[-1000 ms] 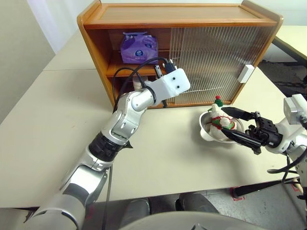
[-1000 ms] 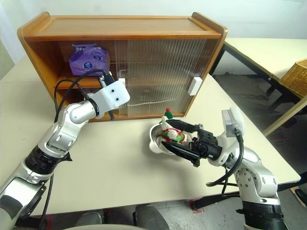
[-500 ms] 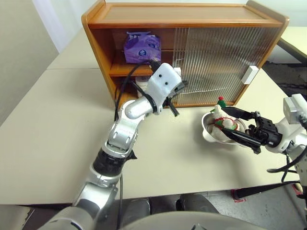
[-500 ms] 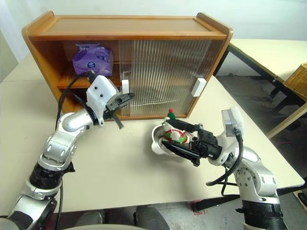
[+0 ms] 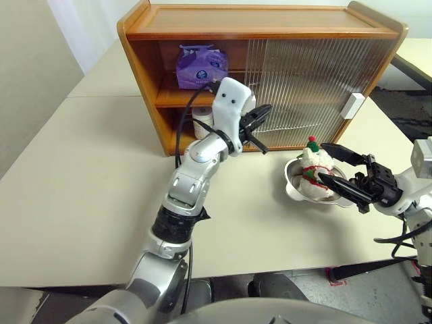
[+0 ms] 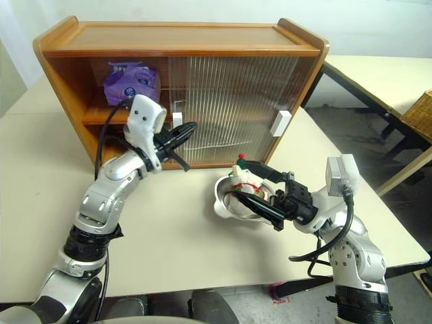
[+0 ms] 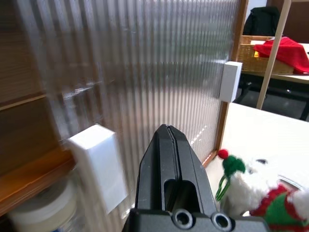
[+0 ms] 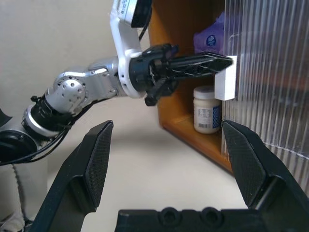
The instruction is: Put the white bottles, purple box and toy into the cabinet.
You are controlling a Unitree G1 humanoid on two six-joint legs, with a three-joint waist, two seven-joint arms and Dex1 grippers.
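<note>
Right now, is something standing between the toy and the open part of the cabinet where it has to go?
Yes. The left hand, shut, hangs in front of the cabinet by the sliding door's white handle, between the toy and the open left side. The ribbed doors cover the part directly behind the toy.

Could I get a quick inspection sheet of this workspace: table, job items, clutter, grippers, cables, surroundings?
Surface: pale table, bare around the cabinet.
Job's things: purple box on upper shelf; white bottle on lower shelf; toy in silver dish on the table.
Clutter: nothing seen.
Grippers: left gripper shut, empty, by the door's white handle; right gripper open, empty, near the toy.
Cables: black cable on left arm.
Surroundings: wicker basket, another table.
</note>
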